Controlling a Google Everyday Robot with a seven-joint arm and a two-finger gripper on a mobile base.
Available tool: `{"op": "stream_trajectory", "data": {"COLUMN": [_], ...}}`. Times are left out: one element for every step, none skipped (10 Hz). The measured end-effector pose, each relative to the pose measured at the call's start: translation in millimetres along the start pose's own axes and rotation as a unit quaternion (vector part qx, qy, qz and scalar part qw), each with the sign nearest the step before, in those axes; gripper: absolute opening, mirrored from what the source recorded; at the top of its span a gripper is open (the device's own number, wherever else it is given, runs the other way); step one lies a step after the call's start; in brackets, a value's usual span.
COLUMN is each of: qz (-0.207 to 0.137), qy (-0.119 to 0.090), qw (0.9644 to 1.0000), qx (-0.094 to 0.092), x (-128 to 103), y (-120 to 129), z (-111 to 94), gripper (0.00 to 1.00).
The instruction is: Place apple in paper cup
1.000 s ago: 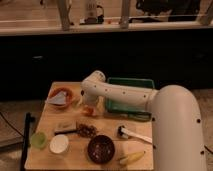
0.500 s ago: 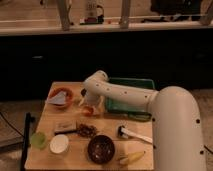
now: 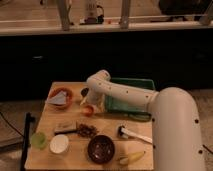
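The apple [image 3: 89, 110] is a small orange-red round thing on the wooden table [image 3: 45, 120], left of the middle. My gripper [image 3: 87, 102] is at the end of the white arm [image 3: 125, 95], open, just behind and to the right of the apple. The paper cup [image 3: 59, 144] is white, stands upright near the table's front left, and is well apart from the apple.
A green tray [image 3: 132, 85] lies behind the arm. A red bowl with a napkin [image 3: 60, 96] is at the back left. A green cup [image 3: 38, 139], a dark bowl [image 3: 101, 148], a banana [image 3: 131, 158], a snack bag [image 3: 87, 131] and a white-handled tool [image 3: 134, 135] stand along the front.
The arm's bend has shifted slightly to the right. The gripper stays at the apple, which has not visibly moved.
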Motion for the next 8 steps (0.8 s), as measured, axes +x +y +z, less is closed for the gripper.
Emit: {"op": "stream_trajectory", "data": {"qz": [-0.002, -0.01, -0.016, -0.021, -0.023, -0.026, -0.026, -0.025], "qy": [-0.002, -0.007, -0.01, -0.013, -0.015, -0.016, -0.016, -0.014], "qw": [1.0, 0.9999, 0.9998, 0.9997, 0.9996, 0.9995, 0.9995, 0.9996], "qx": [0.0, 0.0, 0.001, 0.001, -0.002, -0.005, -0.007, -0.009], "x": [0.0, -1.4, -2.5, -3.1, -4.0, -5.7, -6.9, -6.9], "y": [0.0, -4.7, -9.8, -12.6, -12.5, -14.5, -17.2, -17.8], "z": [0.6, 3.0, 4.4, 5.5, 6.2, 6.8, 7.5, 6.6], "gripper": [0.8, 0.8, 0.8, 0.78, 0.71, 0.62, 0.52, 0.43]}}
